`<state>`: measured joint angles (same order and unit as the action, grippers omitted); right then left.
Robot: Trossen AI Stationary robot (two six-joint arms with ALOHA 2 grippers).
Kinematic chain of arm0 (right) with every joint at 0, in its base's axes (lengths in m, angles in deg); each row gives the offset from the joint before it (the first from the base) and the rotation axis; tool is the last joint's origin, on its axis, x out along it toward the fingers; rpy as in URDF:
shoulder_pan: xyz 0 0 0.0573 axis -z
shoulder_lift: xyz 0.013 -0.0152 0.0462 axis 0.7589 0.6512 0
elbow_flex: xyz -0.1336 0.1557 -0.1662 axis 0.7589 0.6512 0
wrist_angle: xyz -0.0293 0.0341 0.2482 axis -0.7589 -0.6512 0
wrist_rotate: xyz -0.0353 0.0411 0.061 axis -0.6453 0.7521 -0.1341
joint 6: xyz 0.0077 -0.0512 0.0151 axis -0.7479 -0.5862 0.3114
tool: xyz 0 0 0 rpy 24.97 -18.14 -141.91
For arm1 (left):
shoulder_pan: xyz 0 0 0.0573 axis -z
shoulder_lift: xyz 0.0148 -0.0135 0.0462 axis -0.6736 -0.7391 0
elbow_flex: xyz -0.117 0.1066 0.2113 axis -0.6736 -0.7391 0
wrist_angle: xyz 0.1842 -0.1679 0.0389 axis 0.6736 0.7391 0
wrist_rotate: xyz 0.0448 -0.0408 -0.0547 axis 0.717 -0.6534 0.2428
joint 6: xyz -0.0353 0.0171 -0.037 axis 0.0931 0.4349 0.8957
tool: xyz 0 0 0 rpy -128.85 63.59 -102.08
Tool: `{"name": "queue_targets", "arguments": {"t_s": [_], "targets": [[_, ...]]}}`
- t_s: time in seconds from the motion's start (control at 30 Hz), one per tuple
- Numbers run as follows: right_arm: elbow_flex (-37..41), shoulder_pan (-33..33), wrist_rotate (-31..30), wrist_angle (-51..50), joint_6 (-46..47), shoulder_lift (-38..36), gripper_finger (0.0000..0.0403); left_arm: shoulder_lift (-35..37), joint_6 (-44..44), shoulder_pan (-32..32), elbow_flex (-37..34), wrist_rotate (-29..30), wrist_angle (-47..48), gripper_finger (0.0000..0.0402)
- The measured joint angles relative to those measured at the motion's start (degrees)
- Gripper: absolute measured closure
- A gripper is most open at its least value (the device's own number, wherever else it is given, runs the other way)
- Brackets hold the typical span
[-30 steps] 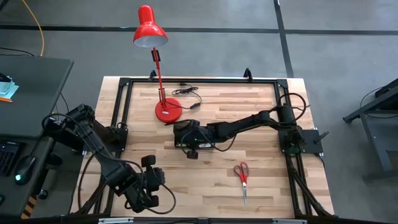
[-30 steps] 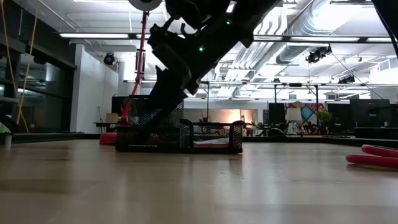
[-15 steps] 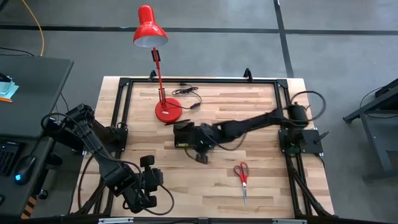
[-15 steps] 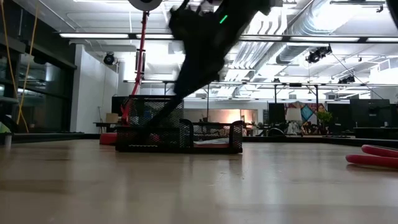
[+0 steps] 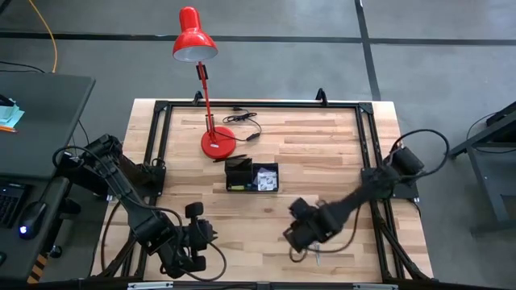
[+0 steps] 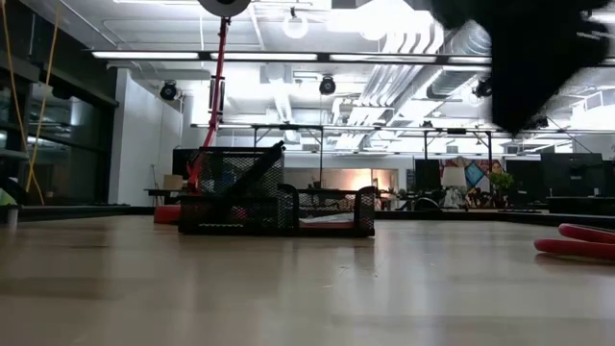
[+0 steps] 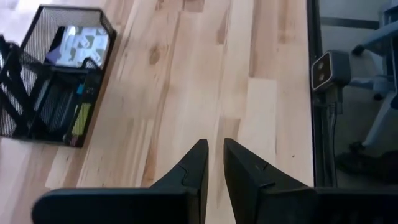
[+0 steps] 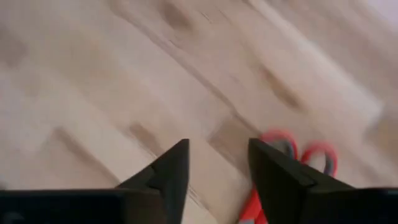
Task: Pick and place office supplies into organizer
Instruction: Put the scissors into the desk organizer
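Observation:
The black mesh organizer (image 5: 252, 176) stands mid-table, with dark pens (image 6: 252, 171) leaning in one compartment and a purple note pad (image 7: 79, 42) lying in another. Red-handled scissors (image 8: 300, 155) lie flat on the wood near the front right. In the high view my right arm covers them except for the blade tip (image 5: 317, 256). My right gripper (image 8: 217, 165) hovers open just short of the scissors' handles and holds nothing. My left gripper (image 7: 212, 163) waits at the front left, its fingers nearly together, with nothing between them.
A red desk lamp stands on its round base (image 5: 218, 143) at the far side, just behind the organizer, and its cord (image 5: 246, 121) lies beside it. A black frame (image 5: 161, 145) runs round the table. Bare wood lies between the organizer and the scissors.
My right gripper has left the organizer and swung toward the table's near edge and to the right, ending above the scissors. The organizer, which the arm covered before, now shows in full. The scissors have stayed where they were.

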<state>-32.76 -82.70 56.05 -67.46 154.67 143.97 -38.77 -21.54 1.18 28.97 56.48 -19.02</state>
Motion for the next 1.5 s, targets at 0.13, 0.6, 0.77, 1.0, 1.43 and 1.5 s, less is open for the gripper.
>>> {"name": "queue_targets", "arguments": {"t_s": [0.13,0.6,0.77,1.0,1.43,1.5], "targets": [[5.4,-3.9,2.4,2.1,15.2,-0.9,0.0202,0.0,-2.4,0.0,0.0,0.2,-1.5,0.0364],[14.9,-1.2,11.7,9.6,25.2,-1.3,0.0213,0.0,-4.1,0.0,0.0,-2.8,-1.5,0.0364],[15.2,-0.2,7.8,10.0,25.1,-1.2,0.0206,0.0,-4.1,0.5,0.0,-2.8,-1.4,0.0364],[14.4,0.8,10.0,4.2,23.5,-1.3,0.0219,0.0,-4.1,1.2,0.0,-3.0,-1.2,0.0364],[20.1,3.1,12.0,12.0,21.8,-1.4,0.0225,0.0,-4.1,1.1,0.0,-2.8,-0.9,0.0364],[20.3,3.3,12.0,12.2,21.5,-1.5,0.0229,0.0,-4.1,1.1,0.0,-2.8,-0.9,0.0364]]}}
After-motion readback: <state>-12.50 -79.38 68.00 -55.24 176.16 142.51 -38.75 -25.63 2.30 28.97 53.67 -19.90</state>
